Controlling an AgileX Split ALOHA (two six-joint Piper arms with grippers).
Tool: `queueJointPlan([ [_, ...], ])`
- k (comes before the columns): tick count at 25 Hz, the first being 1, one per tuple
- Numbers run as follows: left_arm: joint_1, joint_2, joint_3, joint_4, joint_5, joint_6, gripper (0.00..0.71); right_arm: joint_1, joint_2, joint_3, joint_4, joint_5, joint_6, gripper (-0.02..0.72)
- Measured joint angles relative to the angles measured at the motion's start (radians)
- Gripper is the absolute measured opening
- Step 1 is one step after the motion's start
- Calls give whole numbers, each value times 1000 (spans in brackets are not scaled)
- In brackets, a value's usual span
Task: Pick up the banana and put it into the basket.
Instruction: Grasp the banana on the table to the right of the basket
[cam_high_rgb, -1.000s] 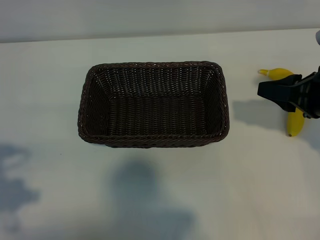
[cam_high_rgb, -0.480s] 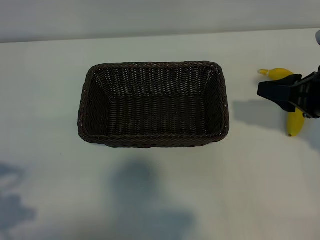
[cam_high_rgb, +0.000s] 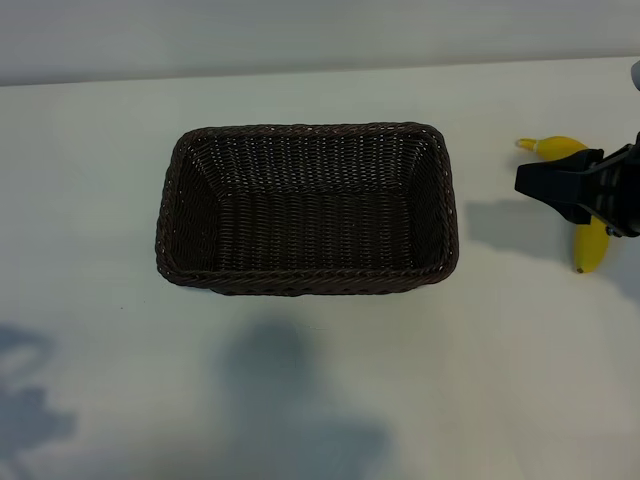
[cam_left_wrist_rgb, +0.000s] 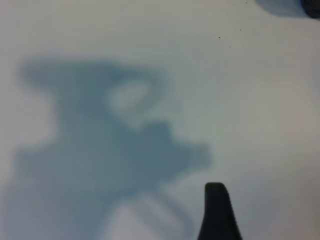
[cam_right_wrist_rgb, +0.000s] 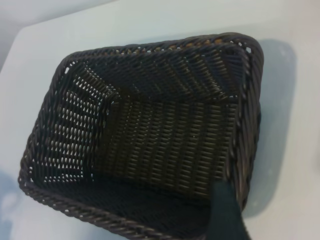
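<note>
Basket (cam_high_rgb: 306, 208): I'm seeing it lying empty on the table (cam_high_rgb: 90, 180). Banana (cam_high_rgb: 590, 243): lying right of the basket. Right gripper (cam_high_rgb: 530, 180): hovering over the banana, jaws parted, grasping nothing. Left gripper (cam_left_wrist_rgb: 217, 210): parted, holding nothing.

Bright, even overhead light on a pale table (cam_high_rgb: 100, 150), faintly cool in tone. Soft grey-blue shadows pooled along the near edge in the exterior view, another just beside the right gripper (cam_high_rgb: 520, 180). No glare. Left wrist view blurred throughout, filled by a broad, fuzzy-edged arm shadow (cam_left_wrist_rgb: 100, 150). Right wrist view sharper on the basket (cam_right_wrist_rgb: 150, 65) weave, with a dim interior.
</note>
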Motion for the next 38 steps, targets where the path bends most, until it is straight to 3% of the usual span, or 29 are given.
queueJointPlan([
  [12,0,-24,0,0,-1,0,508,0,0,0,-2,0,0,457],
  [20,80,-163,0,0,-3,1,508,0,0,0,-2,0,0,457],
  [30,85,-361,0,0,-4,1,507,0,0,0,-2,0,0,457],
  [38,88,-373,2,0,-3,1,507,0,0,0,-2,0,0,457],
])
